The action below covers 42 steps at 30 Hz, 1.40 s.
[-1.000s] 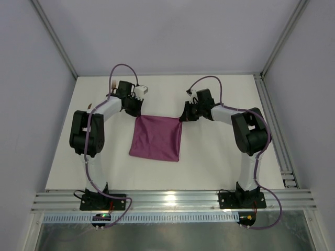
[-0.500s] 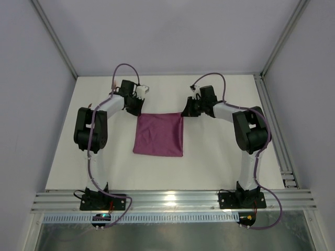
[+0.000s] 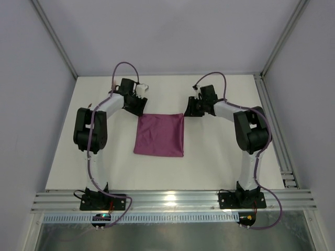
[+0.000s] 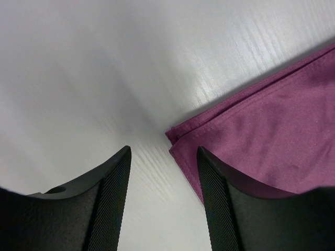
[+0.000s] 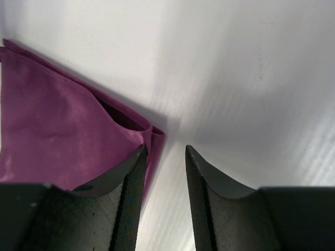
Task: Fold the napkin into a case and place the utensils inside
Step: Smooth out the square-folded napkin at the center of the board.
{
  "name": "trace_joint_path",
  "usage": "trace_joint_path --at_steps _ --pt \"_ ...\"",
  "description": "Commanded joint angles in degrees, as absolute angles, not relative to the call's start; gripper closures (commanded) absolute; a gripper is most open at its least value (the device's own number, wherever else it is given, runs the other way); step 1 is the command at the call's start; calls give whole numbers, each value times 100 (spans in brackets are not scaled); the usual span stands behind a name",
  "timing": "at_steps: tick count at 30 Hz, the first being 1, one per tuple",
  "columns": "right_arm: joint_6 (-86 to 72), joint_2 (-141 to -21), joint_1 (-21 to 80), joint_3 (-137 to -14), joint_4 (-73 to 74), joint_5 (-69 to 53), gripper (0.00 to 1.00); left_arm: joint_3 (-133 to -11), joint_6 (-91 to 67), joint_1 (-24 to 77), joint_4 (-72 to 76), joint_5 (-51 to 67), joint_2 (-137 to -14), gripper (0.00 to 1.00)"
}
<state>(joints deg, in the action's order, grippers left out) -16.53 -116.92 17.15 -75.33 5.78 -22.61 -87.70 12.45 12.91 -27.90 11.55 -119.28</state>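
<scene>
One napkin [image 3: 159, 135] on the white counter [image 3: 220, 157], plum-purple and faintly shiny. From overhead we log it lying flat around mid-counter, a near-square patch. Its far edge runs straight across, and its near edge sits well short of the counter's near side.

The left fingers [image 3: 137, 109] are down low at the napkin's far-left corner. Our left wrist view shows them spread wide, with bare counter in the gap and nothing pinched. The cloth corner sits just ahead of the gap, close by the finger on the right of that view (touching or not, we cannot tell). Two hemmed edges run stacked one on the other there, so the cloth is doubled at this corner.

The right fingers [image 3: 188, 111] are low at the far-right corner. The right wrist view has them parted too, gripping nothing. The corner's tip pokes a little way into the gap beside the finger on the left of that view, and from our angle that finger overlaps the cloth's edge. The upper layer lifts slightly off the lower one along this edge, with a dark slit between them.

The cloth surface reads mostly smooth, with a few soft creases showing in the wrist views. The napkin spans the whole stretch between the two sets of fingers, one far corner at each. Purple cables [image 3: 123, 66] loop up over each wrist.
</scene>
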Motion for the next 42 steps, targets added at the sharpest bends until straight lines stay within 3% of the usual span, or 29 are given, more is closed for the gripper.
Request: trace_joint_path --at_steps 1,6,9,11,13,16,20,26,34,42 --pt "-1276 -10803 1818 -7682 913 -1313 59 -9026 1231 1318 -2926 1116 -11191 44" --pt "-967 -9950 2363 -7041 1046 -660 59 -8465 1169 1371 -3120 1292 -10504 45" --pt "-1089 -9756 2663 -6514 705 -1263 69 -7703 1230 1494 -3094 1257 -10108 55" --pt "-1491 -9860 2672 -6198 232 -1965 84 -7384 1318 1642 -3146 1161 -10002 64" --pt "-1713 -10001 2672 -6091 -182 -2214 92 -6964 1345 1792 -3129 1143 -9976 66" --pt "-2047 -10344 2663 -5968 -483 -2460 95 -6576 1354 1872 -2989 1160 -9993 66" --pt "-2372 -10810 2497 -5872 -913 -2680 96 -6390 1345 1916 -2935 1152 -10282 68" --pt "-2786 -11109 2136 -5538 -1344 -2725 96 -6355 1327 1916 -2857 800 -10670 82" --pt "-3260 -11092 1635 -5133 -1854 -2768 96 -6214 1371 1916 -2663 694 -10723 83" --pt "-2919 -10671 1538 -5458 -1293 -2760 96 -6275 1406 1916 -2619 1028 -10539 81"
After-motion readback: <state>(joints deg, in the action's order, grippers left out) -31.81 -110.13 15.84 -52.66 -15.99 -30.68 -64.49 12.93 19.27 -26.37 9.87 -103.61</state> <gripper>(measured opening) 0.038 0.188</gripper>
